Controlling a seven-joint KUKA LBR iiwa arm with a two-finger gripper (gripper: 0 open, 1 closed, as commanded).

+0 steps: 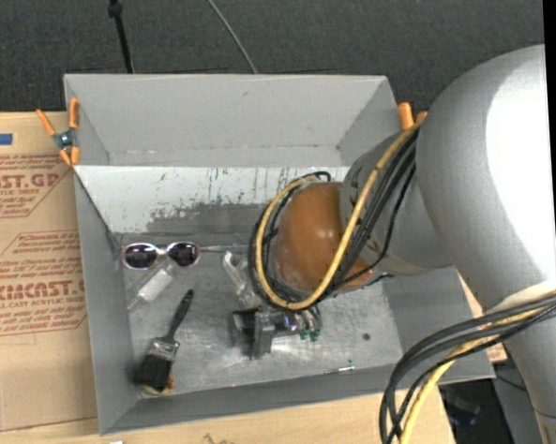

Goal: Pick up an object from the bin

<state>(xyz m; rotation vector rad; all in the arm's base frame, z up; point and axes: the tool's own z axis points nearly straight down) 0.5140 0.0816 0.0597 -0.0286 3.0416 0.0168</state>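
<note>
Low at bin (224, 107) centre, hand (254, 332) is down near the floor, probably for a grab; open or closed, can't tell. Clear piece (232, 266) just behind, brush (166, 349) view-left, sunglasses (160, 255) beyond. Nothing visibly held.

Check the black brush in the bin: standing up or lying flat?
Lying flat. The black brush rests full length on the bin floor, head near the bin's lower-left corner, handle angled toward the middle.
</note>
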